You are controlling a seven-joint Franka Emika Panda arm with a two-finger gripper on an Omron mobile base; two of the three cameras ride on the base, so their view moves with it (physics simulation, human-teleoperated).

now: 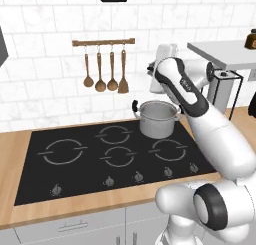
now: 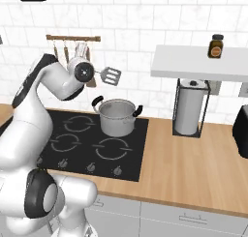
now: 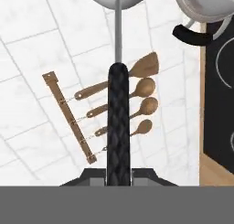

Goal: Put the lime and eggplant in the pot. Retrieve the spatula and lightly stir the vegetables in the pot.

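Spatula (image 3: 118,122) clamped in hand (image 3: 119,175), above pot (image 2: 116,116).

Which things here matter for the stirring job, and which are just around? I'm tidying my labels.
Job: pot; spatula, held in the gripper.
Just around: wooden utensils on the rack; paper towel roll; jar on the shelf.

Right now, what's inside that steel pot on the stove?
From both base views the pot shows just its grey inner wall near the rim; no vegetables are visible. Its bottom is hidden by the near wall, so I can't tell what lies there.
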